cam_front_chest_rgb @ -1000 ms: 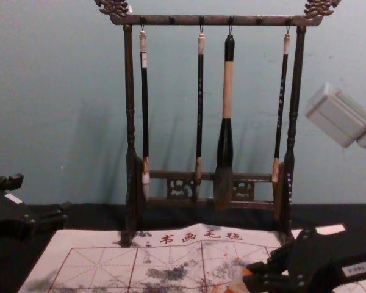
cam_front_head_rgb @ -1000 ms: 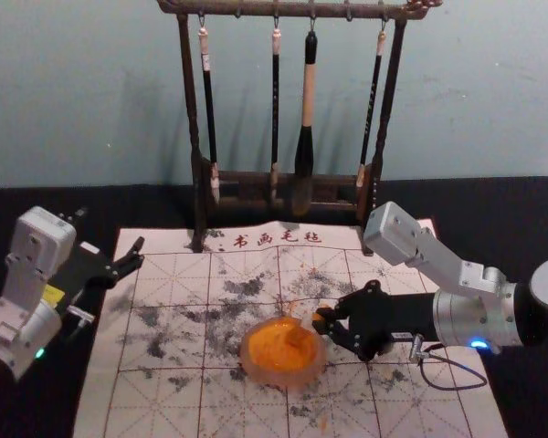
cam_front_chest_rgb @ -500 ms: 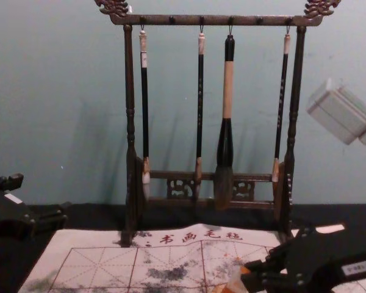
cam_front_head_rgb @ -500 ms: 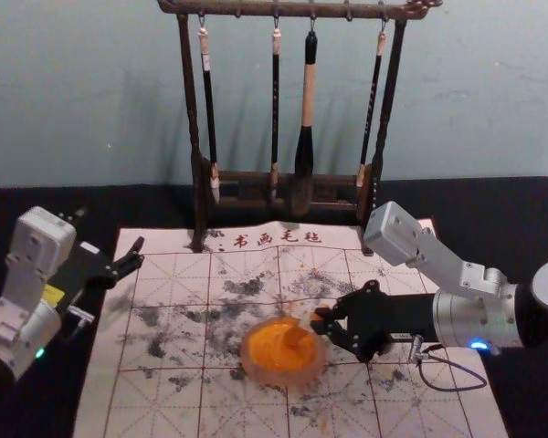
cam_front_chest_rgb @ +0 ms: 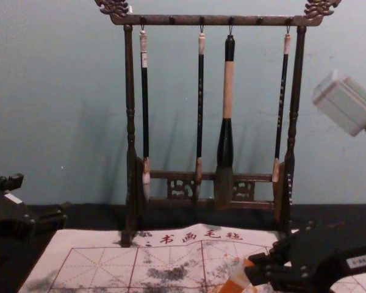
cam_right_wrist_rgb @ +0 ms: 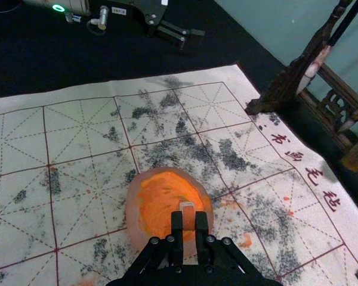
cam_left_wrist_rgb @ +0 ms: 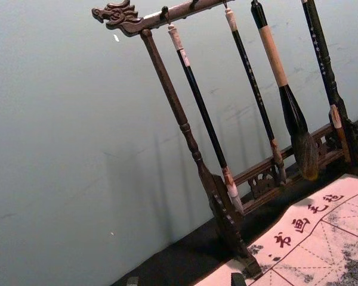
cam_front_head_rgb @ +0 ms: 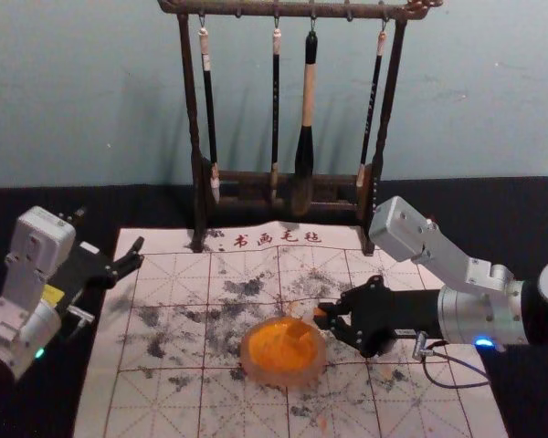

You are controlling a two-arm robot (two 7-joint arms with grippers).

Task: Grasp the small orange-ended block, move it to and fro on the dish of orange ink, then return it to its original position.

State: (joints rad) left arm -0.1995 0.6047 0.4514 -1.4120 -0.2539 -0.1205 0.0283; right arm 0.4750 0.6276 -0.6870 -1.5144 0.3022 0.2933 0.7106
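My right gripper [cam_front_head_rgb: 325, 317] reaches in from the right to the right edge of the pinkish dish [cam_front_head_rgb: 283, 377] of orange ink [cam_front_head_rgb: 272, 345]. In the right wrist view the right gripper [cam_right_wrist_rgb: 188, 221] is shut on the small block [cam_right_wrist_rgb: 187, 208], over the dish. The block [cam_front_chest_rgb: 236, 281] slants down from the fingers in the chest view, its lower part orange. Whether it touches the ink, I cannot tell. Off to the left, my left gripper [cam_front_head_rgb: 111, 234] is parked open; the left gripper [cam_left_wrist_rgb: 185, 280] has its fingertips apart in its wrist view.
A dark wooden rack [cam_front_head_rgb: 197, 205] with several hanging brushes stands behind the dish, at the back of the white calligraphy mat [cam_front_head_rgb: 173, 301]. Grey and orange stains mark the mat. Black cloth [cam_front_head_rgb: 493, 210] covers the table around it.
The right gripper has shifted slightly upward with the block, whose orange lower part shows more in the chest view. The left arm stays still.
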